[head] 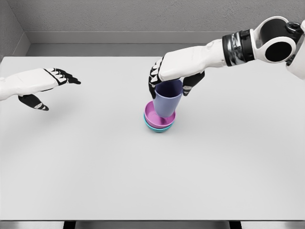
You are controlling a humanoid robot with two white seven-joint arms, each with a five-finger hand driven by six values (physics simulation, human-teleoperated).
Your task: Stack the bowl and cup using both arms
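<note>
Near the middle of the white table (95,167), the purple cup (167,101) stands in the pink bowl (153,116) stacked on a teal bowl (157,129), gripped by the right hand (174,71) from 12 o'clock, while the left hand (45,83) hovers open at 9 o'clock, well apart.

One view only, taken from the robot's head. The scene is looked down on steeply from above the near edge of the flat white table (152,181), facing the far grey wall (143,16). The whole tabletop is covered at medium range, both arms being cut off at the left and right frame edges.
</note>
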